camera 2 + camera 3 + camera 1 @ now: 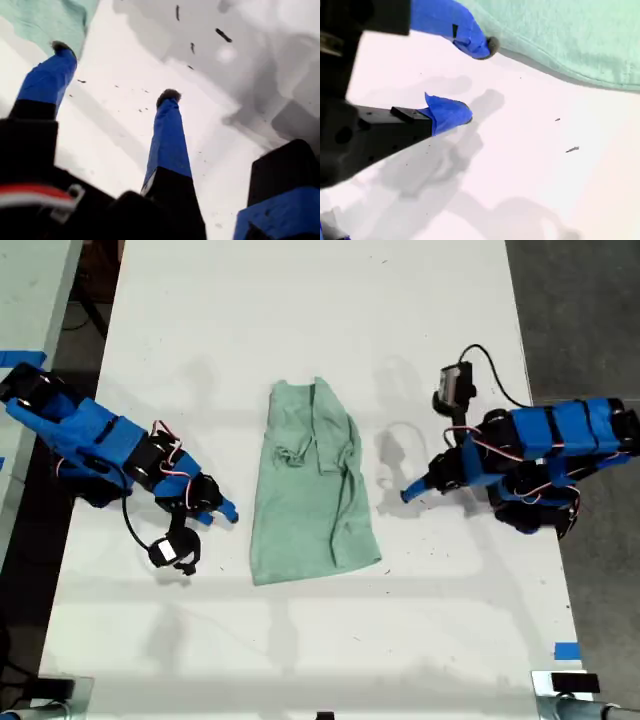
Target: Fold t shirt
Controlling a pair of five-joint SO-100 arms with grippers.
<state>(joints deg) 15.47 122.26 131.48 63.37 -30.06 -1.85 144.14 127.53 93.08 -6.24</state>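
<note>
Exterior view: t shirt (312,485) lies mid-table, bare table (300,310) around, both grippers' jaws parted, empty.

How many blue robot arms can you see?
2. One arm is at the exterior view's left, one arm at its right, with the t shirt between them.
</note>
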